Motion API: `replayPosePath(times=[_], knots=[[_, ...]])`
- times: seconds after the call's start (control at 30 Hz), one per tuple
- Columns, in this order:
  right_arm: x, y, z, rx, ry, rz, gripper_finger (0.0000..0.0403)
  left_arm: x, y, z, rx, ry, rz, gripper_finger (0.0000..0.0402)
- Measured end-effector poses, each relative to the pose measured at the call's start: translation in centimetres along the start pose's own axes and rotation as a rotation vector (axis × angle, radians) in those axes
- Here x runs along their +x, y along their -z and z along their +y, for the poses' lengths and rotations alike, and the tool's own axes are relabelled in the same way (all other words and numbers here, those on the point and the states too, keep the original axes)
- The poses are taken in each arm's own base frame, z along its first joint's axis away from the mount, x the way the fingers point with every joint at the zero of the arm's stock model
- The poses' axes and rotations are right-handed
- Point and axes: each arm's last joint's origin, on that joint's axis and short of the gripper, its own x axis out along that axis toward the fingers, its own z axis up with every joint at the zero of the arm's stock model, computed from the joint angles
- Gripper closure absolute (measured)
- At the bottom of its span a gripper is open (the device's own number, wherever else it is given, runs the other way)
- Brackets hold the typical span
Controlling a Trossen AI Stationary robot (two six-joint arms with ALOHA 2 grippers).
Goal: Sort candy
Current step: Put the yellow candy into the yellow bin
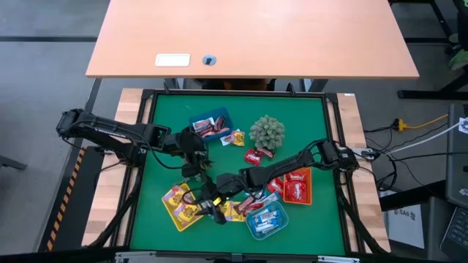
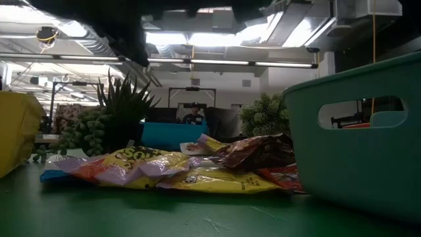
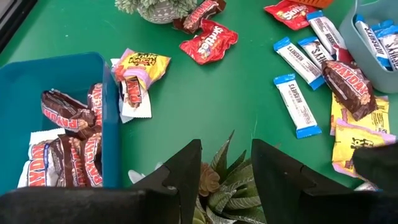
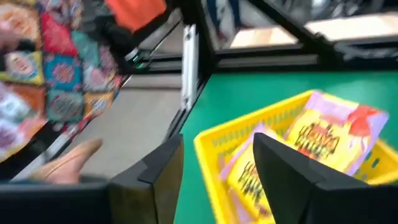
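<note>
My left gripper (image 3: 225,171) hangs over a spiky plant (image 3: 221,186) mid-mat, fingers apart and empty. Beside it the blue tray (image 1: 212,126) holds brown candy (image 3: 65,112). Loose sweets (image 3: 208,42) lie flat on the green mat (image 1: 292,120). They look light, thin and crinkly, so I judge a pinch across the narrow middle holds best; the foil may slip. My right gripper (image 4: 214,168) hovers at the yellow tray (image 4: 214,146), fingers spread, nothing between them, above yellow packets (image 4: 329,134).
</note>
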Motion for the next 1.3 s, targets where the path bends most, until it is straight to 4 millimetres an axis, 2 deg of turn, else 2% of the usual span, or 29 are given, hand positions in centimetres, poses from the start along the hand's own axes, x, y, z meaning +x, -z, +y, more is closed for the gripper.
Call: replayPosePath(times=[0.13, 0.27, 0.43, 0.57, 0.9, 1.13, 1.3], knots=[[-2.0, -0.7, -0.5, 0.049, -0.026, 0.158, 0.0206, 0.0, 0.0, 0.0, 0.000, 0.000, 0.000, 0.0274], [-3.7, -0.2, -1.2, 0.105, -0.021, 0.344, 0.0205, 0.0, 0.0, 0.0, 0.000, 0.000, 0.000, 0.0274], [-4.8, 2.0, -1.2, 0.074, 0.023, 0.582, 0.0205, 0.0, 0.0, 0.0, 0.000, 0.000, 0.001, 0.0274], [-4.7, 3.3, -1.0, -0.007, 0.061, 0.667, 0.0205, 0.0, 0.0, 0.0, 0.000, 0.000, 0.000, 0.0274], [-2.4, 4.4, -1.4, -0.094, 0.066, 0.568, 0.0205, 0.0, 0.0, 0.0, 0.000, -0.014, -0.005, 0.0274], [-1.3, 6.7, -2.3, -0.055, 0.077, 0.617, 0.0205, 0.0, 0.0, 0.0, -0.001, -0.014, -0.007, 0.0274], [-1.1, 7.0, -2.4, -0.012, 0.059, 0.619, 0.0209, 0.0, 0.0, 0.0, -0.001, -0.015, -0.007, 0.0274]])
